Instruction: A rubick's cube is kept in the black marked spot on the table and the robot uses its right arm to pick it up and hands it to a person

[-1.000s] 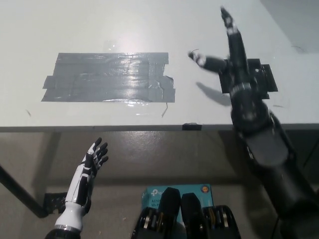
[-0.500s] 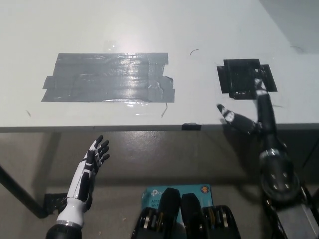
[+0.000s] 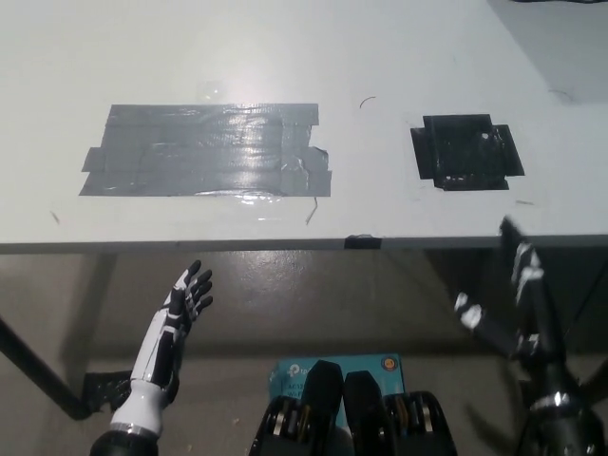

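bright, even light | glare on grey tape patch [image 3: 207, 150] — dim under table [image 3: 285, 57] | slightly soft focus

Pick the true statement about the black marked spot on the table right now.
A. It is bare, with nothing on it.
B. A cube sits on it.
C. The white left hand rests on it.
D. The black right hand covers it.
A: the black marked spot lies bare on the table, the right hand is open below the table edge, and the left hand hangs open at lower left.
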Motion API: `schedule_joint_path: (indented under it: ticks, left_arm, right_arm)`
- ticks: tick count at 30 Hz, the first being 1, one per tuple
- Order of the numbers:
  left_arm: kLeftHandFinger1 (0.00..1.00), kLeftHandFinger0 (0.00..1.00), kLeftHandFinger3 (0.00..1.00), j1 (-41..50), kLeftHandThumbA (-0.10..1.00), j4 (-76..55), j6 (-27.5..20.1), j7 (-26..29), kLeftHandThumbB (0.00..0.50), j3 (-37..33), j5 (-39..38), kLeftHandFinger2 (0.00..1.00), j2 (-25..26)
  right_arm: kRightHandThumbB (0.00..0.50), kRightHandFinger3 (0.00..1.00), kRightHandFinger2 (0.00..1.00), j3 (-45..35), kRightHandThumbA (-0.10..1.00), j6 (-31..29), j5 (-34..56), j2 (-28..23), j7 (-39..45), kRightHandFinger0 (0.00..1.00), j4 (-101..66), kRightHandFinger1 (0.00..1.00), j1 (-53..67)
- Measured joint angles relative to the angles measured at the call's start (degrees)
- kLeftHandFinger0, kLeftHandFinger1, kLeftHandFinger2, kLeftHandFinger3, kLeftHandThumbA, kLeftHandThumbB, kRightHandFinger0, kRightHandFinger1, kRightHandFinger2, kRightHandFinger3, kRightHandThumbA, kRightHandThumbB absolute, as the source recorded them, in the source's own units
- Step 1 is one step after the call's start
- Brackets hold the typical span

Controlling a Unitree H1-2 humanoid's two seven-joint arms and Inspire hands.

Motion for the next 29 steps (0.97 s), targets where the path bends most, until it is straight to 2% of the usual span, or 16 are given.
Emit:
schedule_joint_path:
  ticks: [1,2,3,5,8,9,10,13,15,17,21,23,24,26,29]
  left_arm:
    - [1.00,1.00,1.00,0.2,1.00,0.0,0.0,0.0,0.036,-0.1,0.0,1.00,0.0]
    - [1.00,1.00,1.00,0.6,1.00,0.0,-0.1,0.0,0.031,-0.1,0.0,1.00,0.0]
    - [1.00,1.00,1.00,0.9,1.00,0.0,-0.1,-0.1,0.036,-0.2,0.0,1.00,0.0]
    - [1.00,1.00,1.00,1.5,1.00,0.0,-0.1,-0.2,0.038,-0.2,0.0,1.00,0.0]
    - [1.00,1.00,1.00,2.1,1.00,0.1,-0.3,-0.2,0.038,-0.3,0.0,1.00,0.0]
    - [1.00,1.00,1.00,2.6,1.00,0.3,-0.4,-0.2,0.031,-0.3,0.0,1.00,0.0]
    - [1.00,1.00,1.00,2.7,1.00,0.3,-0.4,-0.2,0.029,-0.3,0.0,1.00,0.0]
    - [1.00,1.00,1.00,3.3,1.00,0.7,-0.8,-0.2,0.021,-0.5,0.0,1.00,0.0]
    - [1.00,1.00,1.00,3.4,1.00,1.1,-1.2,-0.2,0.012,-0.5,0.0,1.00,0.0]
    - [1.00,1.00,1.00,3.5,1.00,1.3,-1.4,-0.2,0.009,-0.5,0.0,1.00,0.0]
    - [1.00,1.00,1.00,3.5,1.00,3.3,-2.5,-0.2,0.005,-0.5,0.3,1.00,0.0]
    - [1.00,1.00,1.00,3.6,1.00,4.3,-3.1,-0.1,0.026,-0.5,0.7,1.00,0.0]
    - [1.00,1.00,1.00,3.6,1.00,4.4,-3.2,-0.1,0.036,-0.5,0.9,1.00,0.0]
    - [1.00,1.00,1.00,3.7,1.00,4.7,-3.9,0.1,0.047,-0.7,1.8,1.00,0.1]
    - [1.00,1.00,1.00,3.7,1.00,5.2,-4.6,0.2,0.039,-1.1,2.9,1.00,0.3]
  right_arm:
    - [0.131,1.00,1.00,0.0,0.88,-0.7,0.2,0.2,0.3,1.00,1.1,1.00,0.3]
    - [0.091,1.00,1.00,0.0,0.85,-1.3,0.3,0.5,0.7,1.00,2.3,1.00,0.4]
    - [0.096,1.00,1.00,0.0,0.85,-2.0,0.5,0.8,1.1,1.00,3.5,1.00,0.6]
    - [0.030,1.00,1.00,0.0,0.86,-3.2,0.9,1.5,2.0,1.00,5.3,1.00,0.9]
    - [0.012,1.00,1.00,-0.1,0.88,-4.9,2.2,2.4,3.4,1.00,7.9,1.00,1.0]
    - [0.002,1.00,1.00,-0.4,0.85,-6.2,3.3,3.4,4.5,1.00,10.7,1.00,1.1]
    - [0.000,1.00,1.00,-0.5,0.88,-6.3,3.4,3.5,4.6,1.00,11.0,1.00,1.2]
    - [0.027,1.00,1.00,-1.0,0.87,-8.6,4.7,4.7,6.2,1.00,15.2,1.00,1.7]
    - [0.073,1.00,1.00,-1.2,0.84,-9.9,4.9,5.0,6.7,1.00,17.8,1.00,1.6]
    - [0.070,1.00,1.00,-1.3,0.84,-11.0,4.8,5.1,6.8,1.00,19.1,1.00,1.6]
    - [0.102,1.00,1.00,-1.4,0.86,-14.2,3.9,5.1,6.6,1.00,22.0,1.00,1.6]
    - [0.103,1.00,1.00,-1.4,0.87,-15.5,2.6,5.1,6.1,1.00,22.7,1.00,1.6]
    - [0.092,1.00,1.00,-1.4,0.82,-15.7,2.2,5.1,5.9,1.00,22.8,1.00,1.6]
    - [0.102,1.00,1.00,-1.1,0.80,-16.2,0.4,5.1,4.8,1.00,23.0,1.00,1.6]
    - [0.121,1.00,1.00,-0.5,0.77,-16.6,-1.5,5.1,3.3,1.00,23.4,1.00,1.6]
